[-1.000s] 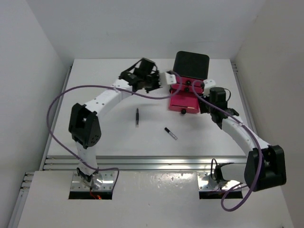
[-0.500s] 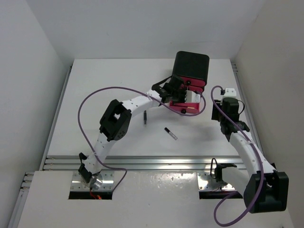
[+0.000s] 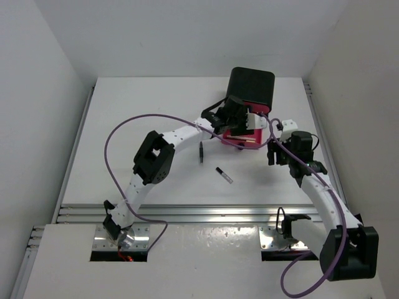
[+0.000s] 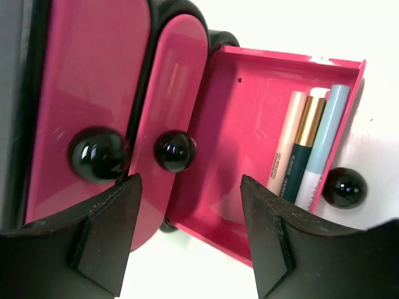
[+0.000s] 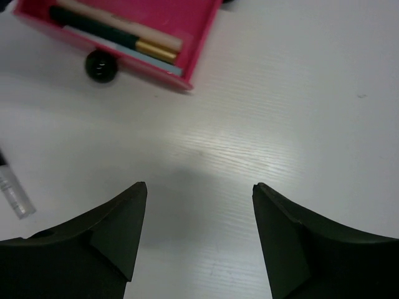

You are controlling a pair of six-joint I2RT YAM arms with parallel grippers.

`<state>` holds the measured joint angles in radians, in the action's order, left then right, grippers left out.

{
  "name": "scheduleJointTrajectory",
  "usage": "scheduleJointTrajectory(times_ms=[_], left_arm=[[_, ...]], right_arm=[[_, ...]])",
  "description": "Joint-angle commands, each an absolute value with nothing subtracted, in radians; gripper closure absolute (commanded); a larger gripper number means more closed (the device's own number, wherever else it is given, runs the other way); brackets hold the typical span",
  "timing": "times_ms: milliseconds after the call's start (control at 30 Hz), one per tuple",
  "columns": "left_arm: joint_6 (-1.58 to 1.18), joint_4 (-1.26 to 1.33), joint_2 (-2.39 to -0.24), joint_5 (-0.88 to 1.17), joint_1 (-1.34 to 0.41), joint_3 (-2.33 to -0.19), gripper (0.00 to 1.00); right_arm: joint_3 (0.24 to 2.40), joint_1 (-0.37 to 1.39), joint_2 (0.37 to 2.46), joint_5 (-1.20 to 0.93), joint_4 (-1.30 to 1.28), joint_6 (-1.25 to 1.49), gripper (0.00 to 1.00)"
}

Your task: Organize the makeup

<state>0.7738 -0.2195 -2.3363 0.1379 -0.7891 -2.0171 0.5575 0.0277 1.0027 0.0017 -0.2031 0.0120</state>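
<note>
The open pink drawer [image 4: 237,124] of the black box [image 3: 251,86] holds three makeup sticks: a beige one [image 4: 287,146], a dark teal gold-banded one [image 4: 303,146] and a pale blue one [image 4: 325,140]. My left gripper [image 4: 190,180] hovers open right over the drawer's near corner [image 3: 246,138], with nothing between its fingers. My right gripper [image 5: 199,185] is open over bare table, just right of the drawer [image 5: 124,25]. On the table lie a thin black stick [image 3: 201,152] and a black stick with a clear tip [image 3: 224,175].
Two shut pink drawers with black knobs [image 4: 100,154] [image 4: 174,150] sit beside the open one. The open drawer's knob [image 5: 101,65] faces the table's middle. The clear-tipped stick [image 5: 12,187] shows at the right wrist view's left edge. White walls enclose the table.
The left gripper has opened and now sits over the drawer. The right gripper has swung back left toward the drawer. The thin black stick lies farther right than before.
</note>
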Motion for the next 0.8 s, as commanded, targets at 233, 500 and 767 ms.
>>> scheduleJointTrajectory(times_ms=[233,500,767], left_arm=[[0.336,-0.38,-1.99,0.153,-0.6,-1.926,0.3],[0.163,-0.462,-1.714,0.176,-0.407,-1.582,0.3],[0.15,-0.471,-1.569,0.227,-0.258,-1.37,0.31]], right_arm=[[0.624,0.305,1.184,-0.453,-0.201,-0.232,0.31],[0.696,0.488,1.46,-0.316,-0.141,-0.256,0.35],[0.771,0.561,1.641,-0.154,-0.167,-0.229,0.58]])
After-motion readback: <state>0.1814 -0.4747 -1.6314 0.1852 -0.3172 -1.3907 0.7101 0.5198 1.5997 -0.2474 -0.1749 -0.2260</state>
